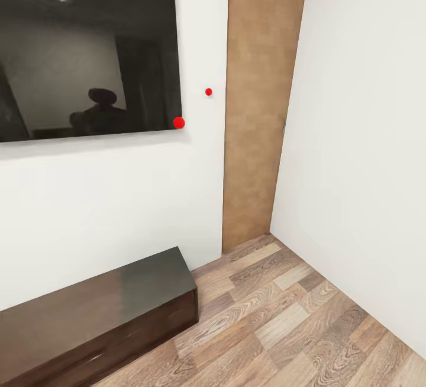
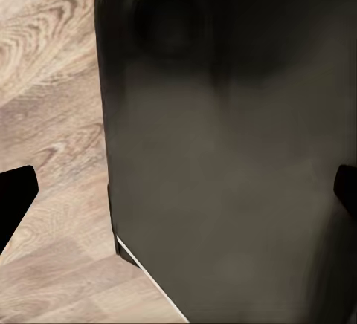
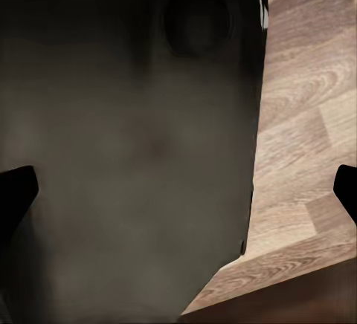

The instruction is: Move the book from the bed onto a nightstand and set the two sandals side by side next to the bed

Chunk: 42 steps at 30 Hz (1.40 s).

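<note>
1. A dark wall screen (image 1: 89, 50) hung at the left (ceiling lights mirrored in it), above a long dark bench (image 1: 94, 316) set against the white wall (image 1: 106, 209).
2. The brown door (image 1: 260, 103) stood in the corner; wood-plank floor (image 1: 296, 328) ran right.
3. Left gripper (image 2: 182, 190) and right gripper (image 3: 182, 190) both gaped wide, holding nothing, over the robot's dark body (image 2: 223, 153).
</note>
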Tool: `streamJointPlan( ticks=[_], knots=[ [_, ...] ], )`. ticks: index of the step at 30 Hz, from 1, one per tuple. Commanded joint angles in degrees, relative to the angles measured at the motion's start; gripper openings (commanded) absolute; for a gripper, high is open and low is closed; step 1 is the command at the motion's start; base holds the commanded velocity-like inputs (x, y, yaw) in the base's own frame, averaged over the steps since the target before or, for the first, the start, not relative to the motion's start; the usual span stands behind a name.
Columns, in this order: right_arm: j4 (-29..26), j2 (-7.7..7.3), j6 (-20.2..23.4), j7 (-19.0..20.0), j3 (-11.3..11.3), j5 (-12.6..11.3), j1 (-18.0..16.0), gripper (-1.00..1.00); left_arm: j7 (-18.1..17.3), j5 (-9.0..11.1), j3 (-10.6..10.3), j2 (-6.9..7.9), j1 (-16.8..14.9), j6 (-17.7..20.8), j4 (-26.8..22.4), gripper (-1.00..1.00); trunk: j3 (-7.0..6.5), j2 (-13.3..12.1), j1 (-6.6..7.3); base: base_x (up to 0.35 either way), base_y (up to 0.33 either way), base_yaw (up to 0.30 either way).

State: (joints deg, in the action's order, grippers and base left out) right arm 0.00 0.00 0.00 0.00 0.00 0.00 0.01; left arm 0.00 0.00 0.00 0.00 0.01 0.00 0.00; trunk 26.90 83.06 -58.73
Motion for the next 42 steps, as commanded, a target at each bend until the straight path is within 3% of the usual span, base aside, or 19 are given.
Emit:
streamJointPlan(
  ticks=[1,18,32,42],
  knots=[
    [0.09,-0.09,0.26,0.33,-0.09,0.0,-0.34,1.0,-0.26,-0.09,0.15,-0.26,-0.08,0.33,-0.33,1.0,0.03,0.02,0.0,0.0,0.0,0.0],
    [0.09,-0.09,0.26,0.44,-0.26,-0.05,-0.44,1.0,-0.09,-0.09,0.18,-0.35,-0.09,0.35,-1.85,1.0,0.03,0.02,0.0,0.0,0.0,-0.005],
    [0.09,-0.09,0.16,0.44,-0.19,-0.02,-0.44,1.0,-0.09,-0.09,0.18,-0.35,-0.08,0.35,-1.85,1.0,-0.36,0.02,0.0,0.0,0.0,-0.2],
    [0.09,-0.09,0.14,0.44,-0.12,0.0,-0.44,1.0,-0.09,-0.09,0.18,-0.35,-0.09,0.35,-1.85,1.0,-0.42,0.02,0.0,0.0,0.0,-0.055]
  ],
)
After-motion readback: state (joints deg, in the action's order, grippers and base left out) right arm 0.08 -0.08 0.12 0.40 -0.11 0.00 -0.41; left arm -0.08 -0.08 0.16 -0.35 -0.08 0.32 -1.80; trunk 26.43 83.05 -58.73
